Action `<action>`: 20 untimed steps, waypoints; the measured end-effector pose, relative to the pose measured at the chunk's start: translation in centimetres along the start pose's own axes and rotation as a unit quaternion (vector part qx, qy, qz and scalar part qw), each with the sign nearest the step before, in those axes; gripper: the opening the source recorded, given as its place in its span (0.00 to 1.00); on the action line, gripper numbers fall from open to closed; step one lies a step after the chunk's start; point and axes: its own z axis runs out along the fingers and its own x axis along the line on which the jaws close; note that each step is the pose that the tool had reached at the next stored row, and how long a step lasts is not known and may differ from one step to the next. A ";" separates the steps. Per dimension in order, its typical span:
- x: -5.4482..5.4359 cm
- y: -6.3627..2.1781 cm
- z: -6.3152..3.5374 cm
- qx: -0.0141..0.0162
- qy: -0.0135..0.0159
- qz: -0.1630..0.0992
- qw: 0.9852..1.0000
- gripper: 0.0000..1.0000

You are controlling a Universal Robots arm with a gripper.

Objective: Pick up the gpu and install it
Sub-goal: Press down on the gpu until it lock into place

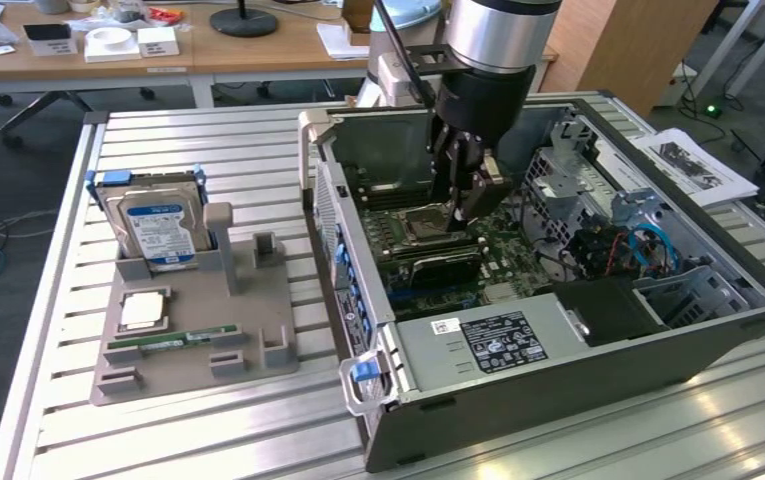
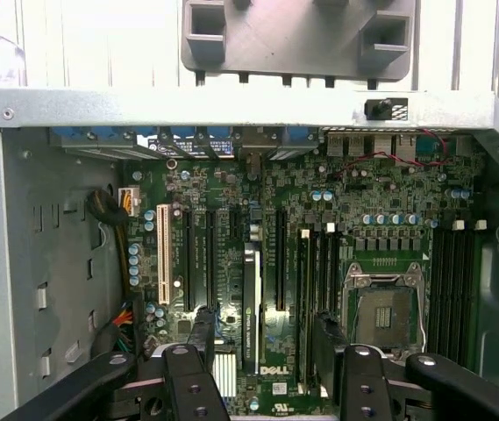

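Gpu, thin black flat card with silver metal end (image 2: 251, 307), stands in slot on green board (image 2: 267, 175) inside big black and grey metal computer case (image 1: 582, 375). Black metal tool (image 2: 265, 329) hangs over case's inside, open wide, holding nothing. Grey plastic holder (image 1: 255, 320) sits beside case, toward exterior view's left.

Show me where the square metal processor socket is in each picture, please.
Exterior view: the processor socket is near the middle, inside the open computer case, just beyond the gripper.
Wrist view: on the green circuit board, between two banks of long slots.
Shared landmark: the grey holder outside the case.
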 end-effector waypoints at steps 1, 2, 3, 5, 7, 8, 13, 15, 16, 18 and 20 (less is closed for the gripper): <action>0.0 0.00 0.00 0.000 0.000 0.000 1.000 0.57; 0.0 0.00 0.00 0.000 0.000 0.000 1.000 0.57; 0.0 0.00 0.00 0.000 0.000 0.000 1.000 0.56; 0.0 0.00 0.00 0.000 0.000 0.000 1.000 0.49; 0.0 0.00 0.00 0.000 0.000 0.000 1.000 0.44; 0.0 0.00 0.00 0.000 0.000 0.000 1.000 0.38; 0.0 0.00 0.00 0.000 0.000 0.000 1.000 0.20; 0.0 0.00 0.00 0.000 0.000 0.000 1.000 0.11; 0.0 0.00 0.00 0.000 0.000 0.000 1.000 0.11; 0.0 0.00 0.00 0.000 0.000 0.000 1.000 0.11; 0.0 0.00 0.00 0.000 0.000 0.000 1.000 0.11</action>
